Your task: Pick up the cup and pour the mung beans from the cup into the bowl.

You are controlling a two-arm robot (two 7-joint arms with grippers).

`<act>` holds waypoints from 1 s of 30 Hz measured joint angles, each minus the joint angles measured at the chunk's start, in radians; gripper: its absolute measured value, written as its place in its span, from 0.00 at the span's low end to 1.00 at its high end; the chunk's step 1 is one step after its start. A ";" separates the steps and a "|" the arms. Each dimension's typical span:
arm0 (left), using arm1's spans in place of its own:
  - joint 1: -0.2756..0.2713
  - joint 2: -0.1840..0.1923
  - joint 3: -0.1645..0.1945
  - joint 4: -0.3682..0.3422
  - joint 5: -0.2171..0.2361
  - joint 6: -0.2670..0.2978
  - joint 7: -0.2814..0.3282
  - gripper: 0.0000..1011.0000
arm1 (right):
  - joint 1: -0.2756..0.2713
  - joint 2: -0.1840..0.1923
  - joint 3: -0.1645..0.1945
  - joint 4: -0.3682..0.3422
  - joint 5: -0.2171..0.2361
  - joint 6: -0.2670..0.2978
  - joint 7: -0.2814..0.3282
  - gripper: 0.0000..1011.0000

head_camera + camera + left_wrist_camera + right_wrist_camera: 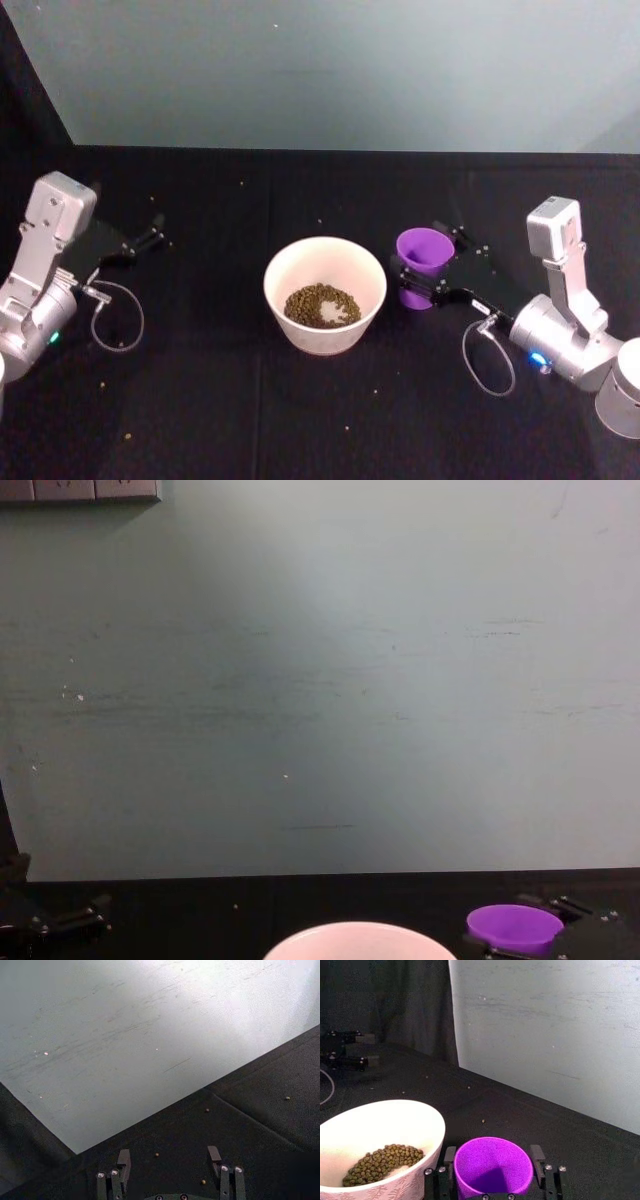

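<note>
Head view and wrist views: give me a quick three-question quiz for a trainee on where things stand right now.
1. True or false: the mung beans lie inside the bowl.
2. Which gripper has its fingers on either side of the cup? A) the left gripper B) the right gripper
3. Fill in: seen in the right wrist view, the cup's inside looks ____.

Key
1. True. The beans sit in a heap on the bowl's bottom.
2. B. The cup stands upright between the right gripper's fingers, on the bowl's right; the left gripper is open, off on the bowl's left side.
3. Empty.
</note>
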 joint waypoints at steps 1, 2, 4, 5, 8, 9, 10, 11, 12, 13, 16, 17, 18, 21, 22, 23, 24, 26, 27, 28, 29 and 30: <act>0.000 0.000 0.000 0.000 0.000 0.000 0.000 0.99 | 0.000 0.000 0.000 0.000 0.000 0.000 0.000 0.92; 0.000 0.000 0.000 0.000 0.000 0.000 0.000 0.99 | 0.000 0.000 0.000 0.000 0.000 0.000 0.000 0.94; 0.000 0.000 0.000 0.000 0.000 0.000 0.000 0.99 | 0.000 0.000 0.000 0.000 0.000 -0.001 0.000 0.98; 0.000 0.000 0.000 0.000 0.000 0.000 0.000 0.99 | 0.000 0.000 0.000 0.000 0.000 -0.001 0.000 0.99; 0.000 0.000 0.000 0.000 0.000 0.000 0.000 0.99 | -0.001 0.001 0.001 0.000 0.000 -0.001 0.000 0.99; 0.000 0.000 0.000 0.000 0.000 0.000 0.000 0.99 | -0.001 0.001 0.001 0.000 0.000 -0.001 0.000 0.99; 0.000 0.000 0.000 0.000 0.000 0.000 0.000 0.99 | -0.001 0.001 0.001 -0.001 0.000 -0.001 0.000 0.99; 0.000 0.000 0.000 0.000 0.000 0.000 0.000 0.99 | -0.001 0.001 0.001 -0.001 0.000 -0.001 0.000 0.99; 0.000 0.000 0.000 0.000 0.000 0.000 0.000 0.99 | -0.001 0.001 0.001 0.000 0.000 -0.001 0.000 0.99; 0.000 0.000 0.000 0.000 0.000 0.000 0.000 0.99 | -0.001 0.001 0.001 0.000 0.000 -0.001 0.000 0.99; 0.000 0.000 0.000 0.000 0.000 0.000 0.000 0.99 | -0.004 0.003 0.001 -0.009 -0.001 0.000 -0.002 0.99; 0.000 0.000 0.000 0.000 0.000 0.000 0.000 0.99 | -0.011 0.009 0.005 -0.028 0.000 0.006 -0.003 0.99; 0.000 0.000 0.000 0.000 0.000 0.000 0.000 0.99 | -0.015 0.011 0.008 -0.036 0.002 0.010 -0.003 0.99; 0.000 0.000 0.000 0.000 0.000 0.000 0.000 0.99 | -0.031 0.021 0.019 -0.069 0.020 0.020 -0.002 0.99; 0.000 0.000 0.000 0.000 0.000 0.000 0.000 0.99 | -0.036 0.025 0.023 -0.081 0.026 0.023 -0.002 0.99; 0.000 0.000 0.000 0.000 0.000 0.000 0.000 0.99 | -0.044 0.030 0.028 -0.099 0.037 0.028 0.000 0.99; 0.000 0.000 0.000 0.000 0.000 0.000 0.000 0.99 | -0.049 0.033 0.031 -0.109 0.044 0.029 0.002 0.99; 0.000 0.000 0.000 0.000 0.000 0.000 0.000 0.99 | -0.067 0.042 0.044 -0.144 0.064 0.033 0.003 0.99; 0.000 0.000 0.000 0.000 0.000 0.000 0.000 0.99 | -0.074 0.045 0.049 -0.156 0.070 0.034 0.003 0.99; 0.000 0.000 0.000 0.000 0.000 0.000 0.000 0.99 | -0.081 0.047 0.054 -0.170 0.075 0.035 0.000 0.99; 0.000 0.000 0.000 0.000 0.000 0.000 0.000 0.99 | -0.095 0.052 0.064 -0.195 0.082 0.035 -0.010 0.99; 0.000 0.000 0.000 0.000 0.000 0.000 0.000 0.99 | -0.104 0.054 0.071 -0.211 0.085 0.035 -0.019 0.99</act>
